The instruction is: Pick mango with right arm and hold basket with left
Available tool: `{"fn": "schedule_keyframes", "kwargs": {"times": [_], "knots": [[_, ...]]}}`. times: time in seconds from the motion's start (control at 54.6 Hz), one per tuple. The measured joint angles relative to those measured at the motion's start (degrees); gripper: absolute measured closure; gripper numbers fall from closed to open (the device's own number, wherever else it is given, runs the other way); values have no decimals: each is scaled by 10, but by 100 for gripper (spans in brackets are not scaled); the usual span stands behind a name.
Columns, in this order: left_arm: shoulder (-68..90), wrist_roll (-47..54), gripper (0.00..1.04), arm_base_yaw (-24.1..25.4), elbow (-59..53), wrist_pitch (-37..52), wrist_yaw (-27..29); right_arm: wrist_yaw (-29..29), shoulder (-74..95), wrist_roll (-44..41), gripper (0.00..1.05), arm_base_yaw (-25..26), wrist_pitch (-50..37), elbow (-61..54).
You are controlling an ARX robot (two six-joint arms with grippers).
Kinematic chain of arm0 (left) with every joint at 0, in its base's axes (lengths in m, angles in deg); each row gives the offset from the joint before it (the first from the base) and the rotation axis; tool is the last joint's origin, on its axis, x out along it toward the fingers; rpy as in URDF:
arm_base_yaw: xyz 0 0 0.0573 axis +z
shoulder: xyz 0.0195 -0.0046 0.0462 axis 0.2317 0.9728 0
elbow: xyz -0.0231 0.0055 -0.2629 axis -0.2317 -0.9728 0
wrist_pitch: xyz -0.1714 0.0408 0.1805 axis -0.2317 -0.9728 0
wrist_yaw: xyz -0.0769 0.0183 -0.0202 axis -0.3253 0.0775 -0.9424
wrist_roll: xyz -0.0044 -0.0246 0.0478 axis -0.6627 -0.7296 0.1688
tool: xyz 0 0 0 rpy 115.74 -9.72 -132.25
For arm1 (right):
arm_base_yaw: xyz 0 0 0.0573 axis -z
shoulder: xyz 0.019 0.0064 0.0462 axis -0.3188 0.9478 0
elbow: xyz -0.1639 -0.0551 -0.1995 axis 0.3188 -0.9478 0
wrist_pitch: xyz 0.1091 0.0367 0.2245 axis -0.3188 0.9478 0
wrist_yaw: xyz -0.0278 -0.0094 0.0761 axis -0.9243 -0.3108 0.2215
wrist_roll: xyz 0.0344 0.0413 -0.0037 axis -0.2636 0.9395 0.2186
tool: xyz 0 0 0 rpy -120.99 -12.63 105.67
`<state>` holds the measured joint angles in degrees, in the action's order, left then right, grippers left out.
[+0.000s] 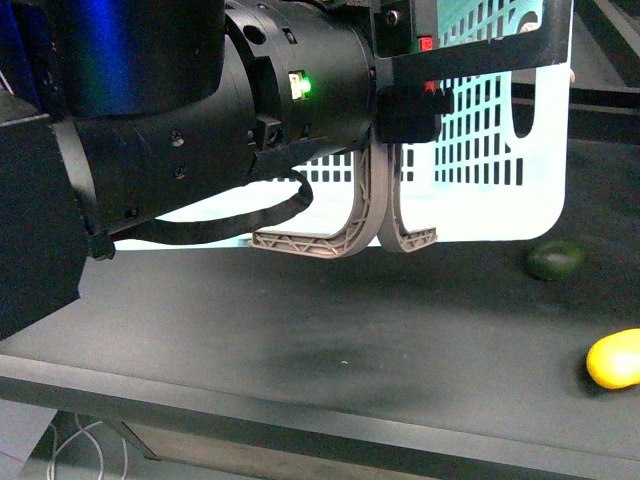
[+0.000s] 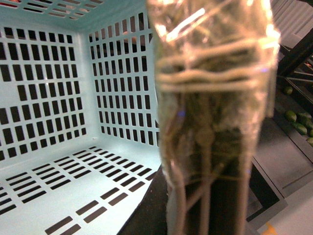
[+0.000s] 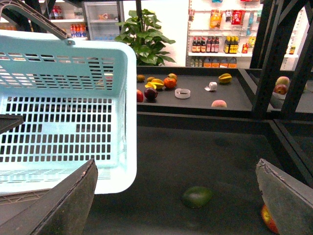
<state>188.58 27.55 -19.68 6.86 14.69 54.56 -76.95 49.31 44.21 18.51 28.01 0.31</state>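
Two fruits lie on the tabletop (image 1: 300,330): the mango (image 1: 613,358) at 4 o'clock from the basket (image 1: 480,150), and a dark green fruit (image 1: 555,260) nearer it. The right end effector (image 3: 176,164) is spread and empty. The left end effector (image 1: 408,105) is at the basket's rim, but I cannot tell its grip.

mango (image 1: 614,358) edge-cropped, basket (image 1: 480,150) partly hidden

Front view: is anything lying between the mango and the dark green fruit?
No. In the front view, only bare dark tabletop separates the mango from the dark green fruit.
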Motion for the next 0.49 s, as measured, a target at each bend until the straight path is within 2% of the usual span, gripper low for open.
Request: {"fn": "schedule_keyframes", "kwargs": {"times": [0.495], "knots": [[-13,1,100,4,0,-11,22,0,0,0,8,0,0,0]]}}
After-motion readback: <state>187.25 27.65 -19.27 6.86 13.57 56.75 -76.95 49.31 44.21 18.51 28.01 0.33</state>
